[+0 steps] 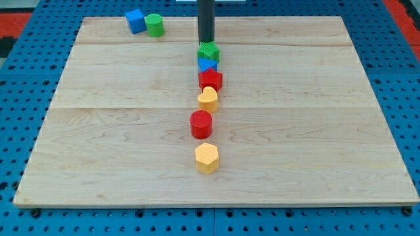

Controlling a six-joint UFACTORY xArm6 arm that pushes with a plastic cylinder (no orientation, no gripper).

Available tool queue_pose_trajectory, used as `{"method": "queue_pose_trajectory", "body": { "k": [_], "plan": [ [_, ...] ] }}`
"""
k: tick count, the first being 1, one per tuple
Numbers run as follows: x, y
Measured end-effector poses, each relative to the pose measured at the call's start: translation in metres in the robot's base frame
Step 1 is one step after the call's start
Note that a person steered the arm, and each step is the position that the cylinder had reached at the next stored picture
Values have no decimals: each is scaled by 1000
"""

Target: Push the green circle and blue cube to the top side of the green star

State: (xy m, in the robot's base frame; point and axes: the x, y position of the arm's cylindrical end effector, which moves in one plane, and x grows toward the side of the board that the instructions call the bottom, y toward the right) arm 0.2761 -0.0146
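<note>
The green circle (155,25) and the blue cube (136,20) stand touching side by side at the board's top left, the cube on the left. The green star (209,52) sits near the top centre, at the head of a column of blocks. My tip (206,42) is right at the star's top edge, touching or nearly touching it. The tip is well to the right of the circle and cube.
Below the star runs a column: a blue block (206,65), a red block (210,80), a yellow heart (208,99), a red cylinder (201,124) and a yellow hexagon (207,157). The wooden board (315,131) lies on a blue perforated surface.
</note>
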Motion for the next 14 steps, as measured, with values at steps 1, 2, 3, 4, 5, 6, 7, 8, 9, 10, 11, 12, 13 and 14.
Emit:
{"method": "queue_pose_trajectory", "body": {
  "k": [1,2,3,4,5,6,7,8,9,10,11,12,13,14],
  "plan": [
    [-2,-57],
    [-4,-143],
    [-34,-215],
    [-84,-229],
    [-84,-175],
    [-80,-75],
    [-73,-57],
    [-66,-76],
    [-36,-69],
    [-37,-59],
    [-51,-77],
    [-58,-46],
    [-54,-48],
    [-46,-41]
  ]
}}
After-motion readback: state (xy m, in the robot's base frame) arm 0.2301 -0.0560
